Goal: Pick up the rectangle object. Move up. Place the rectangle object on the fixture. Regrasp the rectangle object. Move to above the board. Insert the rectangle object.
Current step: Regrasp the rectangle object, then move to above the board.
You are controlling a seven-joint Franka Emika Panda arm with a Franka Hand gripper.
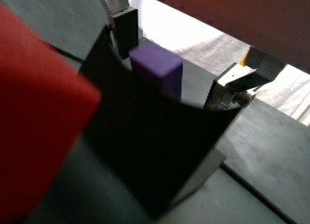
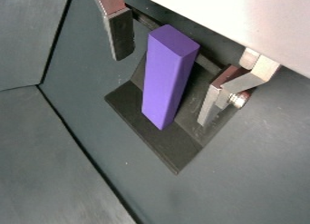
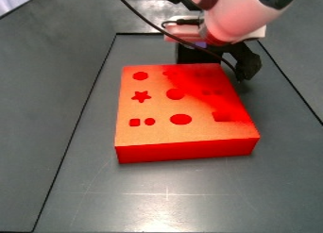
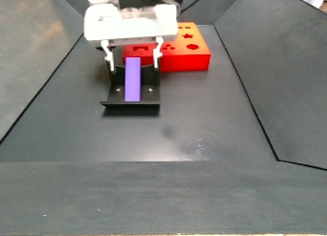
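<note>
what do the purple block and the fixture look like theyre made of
Rectangle object: likely plastic, smooth, matte, evenly lilac, crisp edges. Fixture: dull black, stand with an upright back, metal or plastic; unclear. The gripper straddles the block, silver fingers apart from it.

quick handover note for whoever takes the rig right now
Gripper: open, straddling the rectangle object, fingers not touching it as far as a wrist view shows.
Rectangle object: leaning on the fixture, beside the board.
Done: block placed on the fixture.
Left: regrasp, move above the board, insert. Which cutout fits cannot be told from here.
</note>
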